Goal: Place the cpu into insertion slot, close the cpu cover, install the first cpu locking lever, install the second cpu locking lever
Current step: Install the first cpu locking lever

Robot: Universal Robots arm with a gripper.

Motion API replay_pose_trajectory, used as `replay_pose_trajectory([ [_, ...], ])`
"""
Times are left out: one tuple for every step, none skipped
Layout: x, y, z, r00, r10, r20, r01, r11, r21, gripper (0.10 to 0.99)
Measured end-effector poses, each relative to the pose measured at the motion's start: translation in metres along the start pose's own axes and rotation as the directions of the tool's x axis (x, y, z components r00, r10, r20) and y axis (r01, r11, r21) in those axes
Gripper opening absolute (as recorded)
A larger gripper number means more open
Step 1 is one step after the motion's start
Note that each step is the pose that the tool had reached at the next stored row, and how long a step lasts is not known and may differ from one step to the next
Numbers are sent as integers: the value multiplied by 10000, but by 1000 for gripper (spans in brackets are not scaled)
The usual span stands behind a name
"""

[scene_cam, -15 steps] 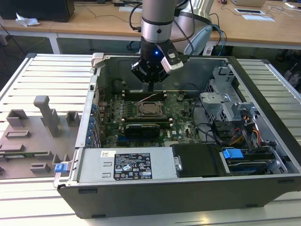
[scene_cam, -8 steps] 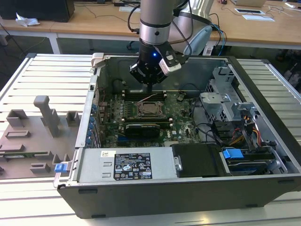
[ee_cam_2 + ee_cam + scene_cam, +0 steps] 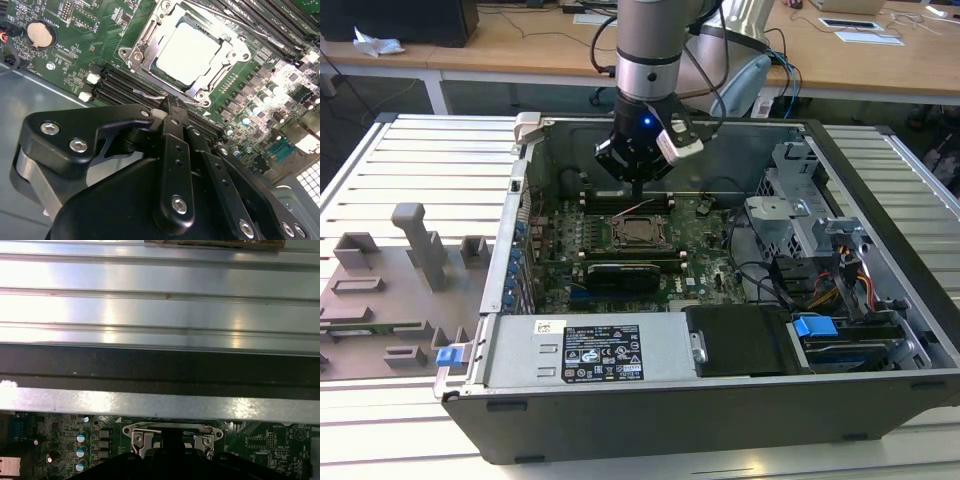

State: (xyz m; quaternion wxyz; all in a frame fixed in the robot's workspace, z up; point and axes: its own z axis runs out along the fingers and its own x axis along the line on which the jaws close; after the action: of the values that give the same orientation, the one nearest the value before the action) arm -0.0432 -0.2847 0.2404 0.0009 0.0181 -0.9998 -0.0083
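A slatted metal surface point(image 3: 420, 150) carries the open computer case point(image 3: 670, 420). We see the cpu point(image 3: 187, 52) seated in the insertion slot point(image 3: 623, 232), with the cpu cover point(image 3: 142, 45) lying flat around it. The gripper point(image 3: 171, 104) hangs just beside the slot, fingers narrow with nothing between them, tips near a wire locking lever point(image 3: 145, 94). We judge a lever step is in hand; it calls for fine tip placement on that thin wire.

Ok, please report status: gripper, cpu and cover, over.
Gripper shut, tip close beside cpu cover, at memory slots. Cpu seated, cover down around it. Nothing in the way.
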Motion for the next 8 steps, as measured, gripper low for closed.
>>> replay_pose_trajectory([
  [0, 0, 4, 10000, 0, 0, 0, 10000, 0, 106],
  [0, 0, 10, 10000, -1, 0, 1, 10000, 1, 106],
  [0, 0, 14, 10000, 0, 0, 0, 10000, 0, 106],
  [0, -1, 25, 10000, 0, 0, 0, 10000, 1, 106],
  [0, -1, 31, 10000, -1, 0, 1, 10000, 1, 106],
  [0, -1, 36, 10000, 0, 0, 0, 10000, 1, 106],
  [0, -1, 40, 10000, -1, 0, 1, 10000, 1, 106],
  [0, -1, 45, 10000, 0, 0, 0, 10000, 1, 106],
])
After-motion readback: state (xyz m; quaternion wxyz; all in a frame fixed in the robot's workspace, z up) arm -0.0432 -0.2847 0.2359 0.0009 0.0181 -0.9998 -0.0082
